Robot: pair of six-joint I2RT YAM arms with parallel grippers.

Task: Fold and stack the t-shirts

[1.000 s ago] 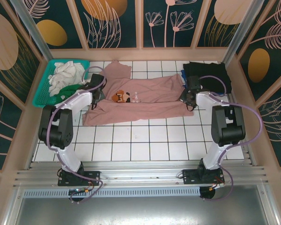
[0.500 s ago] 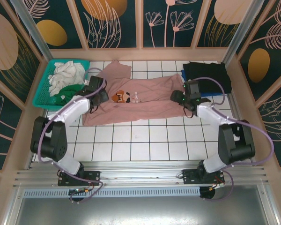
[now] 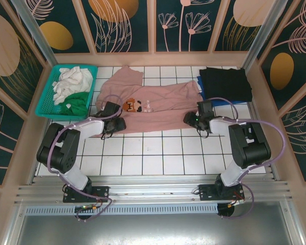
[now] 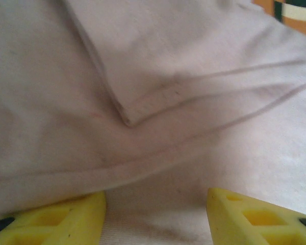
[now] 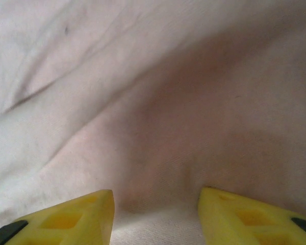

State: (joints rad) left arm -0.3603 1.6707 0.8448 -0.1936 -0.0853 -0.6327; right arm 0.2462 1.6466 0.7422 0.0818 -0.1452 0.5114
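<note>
Tiles (image 3: 153,153) lie bare before near edge of pink t-shirt (image 3: 163,104), where left pincer (image 3: 119,124) and right pincer (image 3: 189,120) gape.

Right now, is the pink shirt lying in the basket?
No, the pink shirt lies spread out on the table, beside the basket.
</note>
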